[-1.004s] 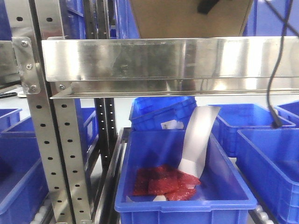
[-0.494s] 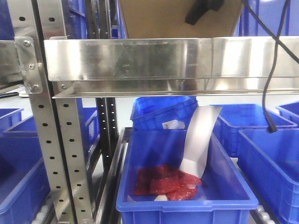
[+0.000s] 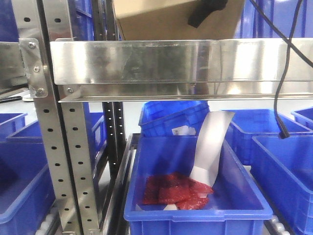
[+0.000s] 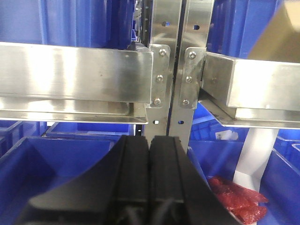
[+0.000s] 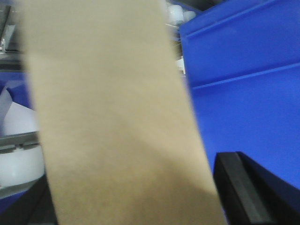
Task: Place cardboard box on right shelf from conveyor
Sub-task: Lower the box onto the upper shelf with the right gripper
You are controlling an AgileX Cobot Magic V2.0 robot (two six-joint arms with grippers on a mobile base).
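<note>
The cardboard box shows tan above the right shelf, its lower edge hidden behind the steel front lip. One black finger of my right gripper lies across the box front. In the right wrist view the cardboard box fills the frame between the two dark fingers of my right gripper, which is shut on it. My left gripper hangs shut and empty below the shelves, in front of the uprights. A corner of the cardboard box shows above the right shelf. The conveyor shows under the bins at the bottom edge of the front view.
A blue bin under the shelf holds red packets and a white sheet. More blue bins stand around it. Perforated uprights rise at the left. A black cable hangs at the right.
The cardboard box and my right gripper have shifted left above the right shelf. The front view itself has drifted slightly.
</note>
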